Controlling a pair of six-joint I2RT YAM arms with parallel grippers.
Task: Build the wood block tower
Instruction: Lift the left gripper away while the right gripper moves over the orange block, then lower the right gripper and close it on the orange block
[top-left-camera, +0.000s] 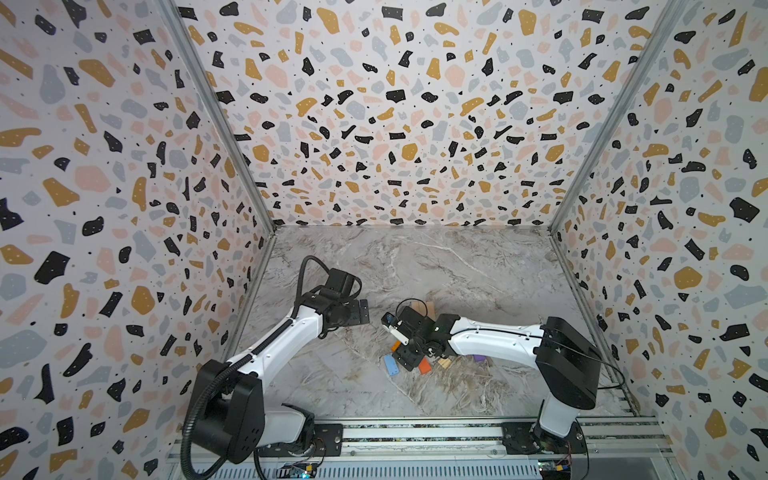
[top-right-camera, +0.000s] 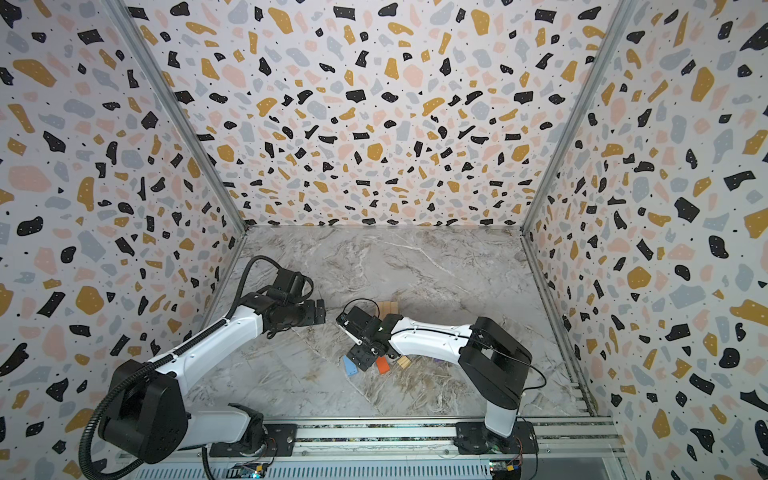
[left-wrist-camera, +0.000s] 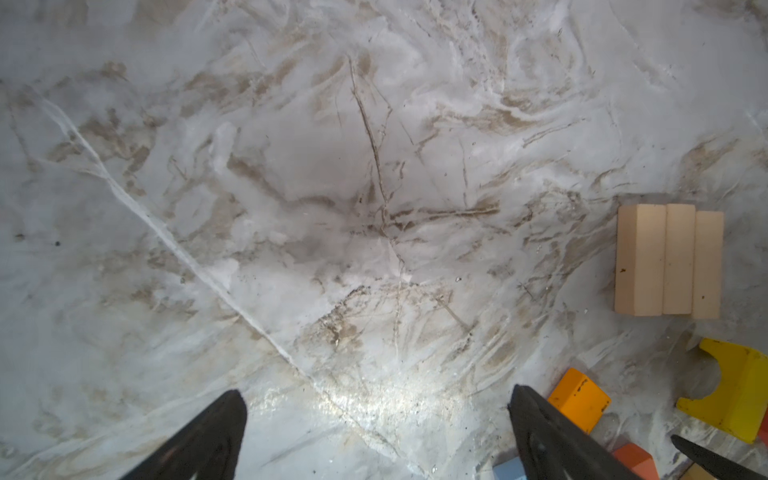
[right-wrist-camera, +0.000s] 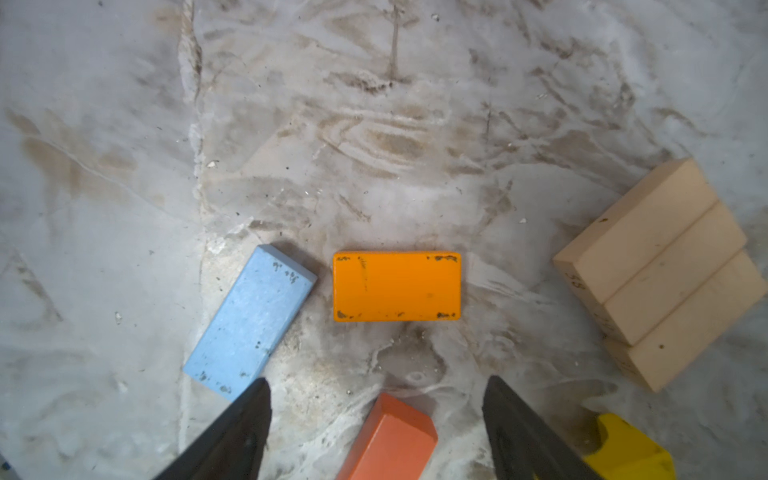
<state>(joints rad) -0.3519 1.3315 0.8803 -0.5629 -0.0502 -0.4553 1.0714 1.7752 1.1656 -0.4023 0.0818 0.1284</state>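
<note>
Nothing inside right hand (right-wrist-camera: 376, 385) (open)

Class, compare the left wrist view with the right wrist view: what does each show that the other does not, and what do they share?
Only left wrist: the left fingers over the marble table, holding nothing. Only right wrist: the blue block at full length, and the red block lying below the right fingers. Both: three tan blocks side by side, the orange block, the yellow block.
</note>
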